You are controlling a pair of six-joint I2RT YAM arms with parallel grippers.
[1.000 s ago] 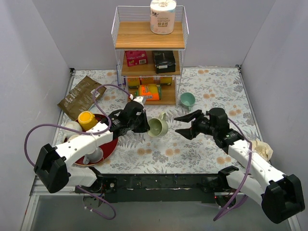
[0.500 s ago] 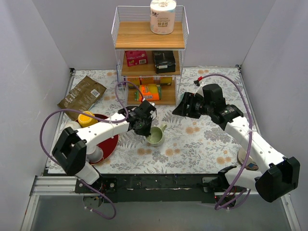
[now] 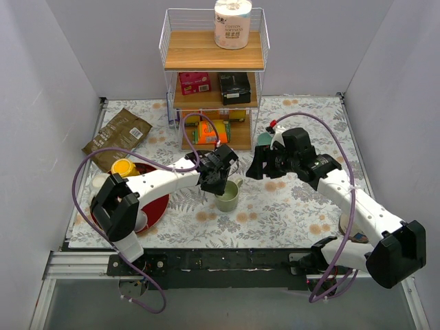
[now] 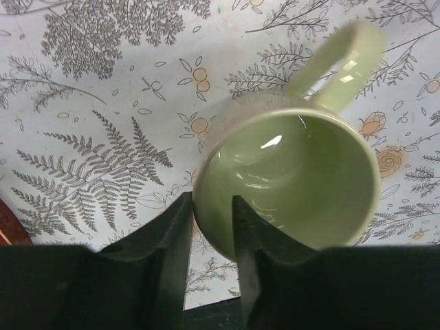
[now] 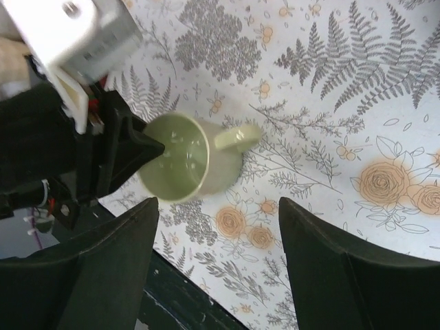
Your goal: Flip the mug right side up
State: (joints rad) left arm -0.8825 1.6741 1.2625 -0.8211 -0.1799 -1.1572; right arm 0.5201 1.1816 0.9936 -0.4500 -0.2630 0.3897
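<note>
1. Pale green ceramic mug (image 3: pixel 227 199): one, on the floral tablecloth (image 3: pixel 289 206) near the table's middle, right of the single red round plate (image 3: pixel 159 205).
2. Its mouth faces up and its long axis is vertical. The handle points toward the far right.
3. Two grippers: the left gripper (image 4: pixel 210 230) is opening and has let go of the mug's wall, one finger inside and one outside. The right gripper (image 5: pixel 216 265) is spread wide and empty, just beside the mug.
4. Half a second ago the mug leaned over; now it is upright.
</note>
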